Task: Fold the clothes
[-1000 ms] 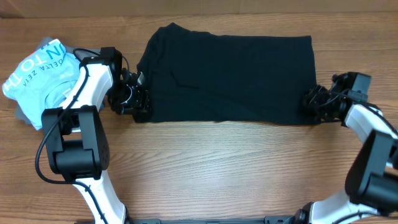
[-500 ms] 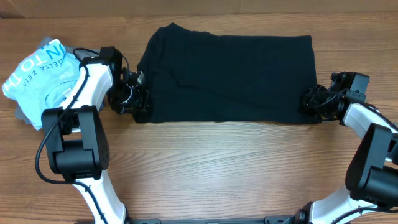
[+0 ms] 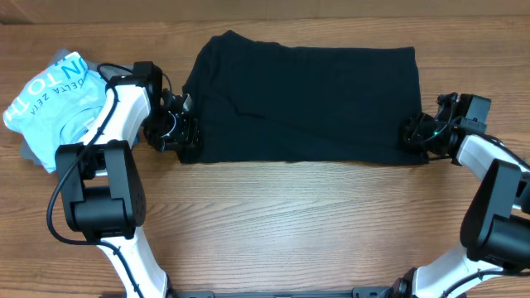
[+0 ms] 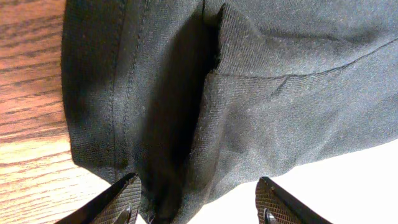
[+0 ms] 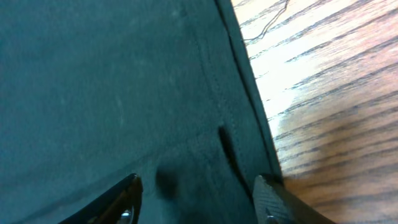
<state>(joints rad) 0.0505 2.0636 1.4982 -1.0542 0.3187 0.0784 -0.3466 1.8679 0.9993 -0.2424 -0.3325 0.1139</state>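
The clothes [image 3: 306,103], a plain black T-shirt, lie flat as a wide rectangle at the back middle of the wooden table. My left gripper [image 3: 189,142] is at the shirt's near left corner. In the left wrist view its jaws [image 4: 199,202] stand apart, with a bunched fold of black fabric [image 4: 261,93] reaching in between them close to the left finger. My right gripper [image 3: 411,136] is at the near right corner. In the right wrist view its jaws [image 5: 199,199] are apart over the hem [image 5: 93,93], the right finger at the shirt's edge.
A light blue shirt with dark blue lettering [image 3: 50,95] lies crumpled at the far left on a grey garment [image 3: 33,156], just behind my left arm. Bare wood [image 3: 315,223] stretches in front of the black shirt.
My right gripper has crept a little left onto the shirt's near right corner. The left gripper and the shirt have stayed as they were.
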